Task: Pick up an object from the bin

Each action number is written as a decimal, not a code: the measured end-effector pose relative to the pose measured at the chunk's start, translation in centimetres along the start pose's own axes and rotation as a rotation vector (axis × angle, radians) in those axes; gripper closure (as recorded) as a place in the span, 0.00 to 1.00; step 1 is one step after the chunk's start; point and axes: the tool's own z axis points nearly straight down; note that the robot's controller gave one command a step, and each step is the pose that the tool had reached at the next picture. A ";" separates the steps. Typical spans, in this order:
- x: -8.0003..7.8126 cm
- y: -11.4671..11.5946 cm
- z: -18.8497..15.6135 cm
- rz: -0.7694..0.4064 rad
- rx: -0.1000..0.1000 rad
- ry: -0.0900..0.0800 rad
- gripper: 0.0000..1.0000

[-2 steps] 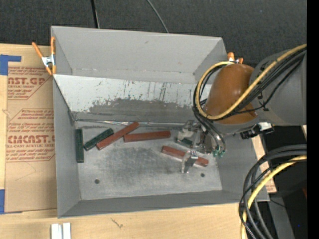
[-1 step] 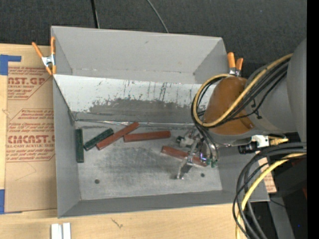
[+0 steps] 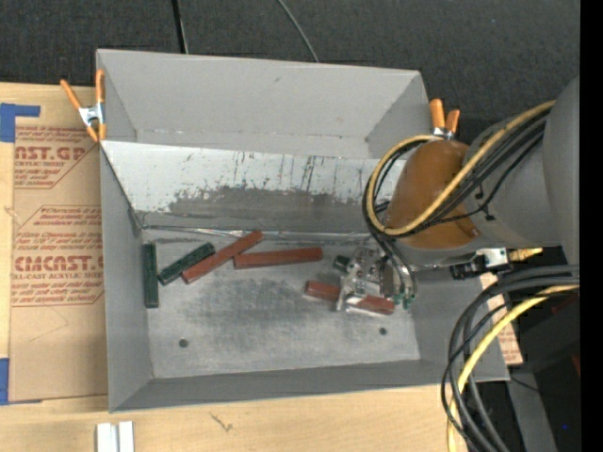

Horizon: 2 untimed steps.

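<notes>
My gripper (image 3: 367, 282) is low at the right side of the bin floor, its metal fingers down over the middle of one long red-brown bar. One end (image 3: 322, 291) lies just to the gripper's left, the other (image 3: 379, 303) sits under its lower right edge. Whether the bar is between the fingers is hidden by the gripper body. Further left lie a long red-brown bar (image 3: 278, 258) and a slanted red-brown bar (image 3: 221, 257).
A dark green bar (image 3: 186, 263) lies slanted at the left of the floor, and another dark green bar (image 3: 150, 275) stands along the left wall. The arm with its orange cover and cables leans in over the right rim.
</notes>
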 end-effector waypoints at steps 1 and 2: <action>0.0 0.0 0.0 0.000 0.000 0.000 1.00; 0.1 0.0 -0.3 0.000 0.001 0.006 1.00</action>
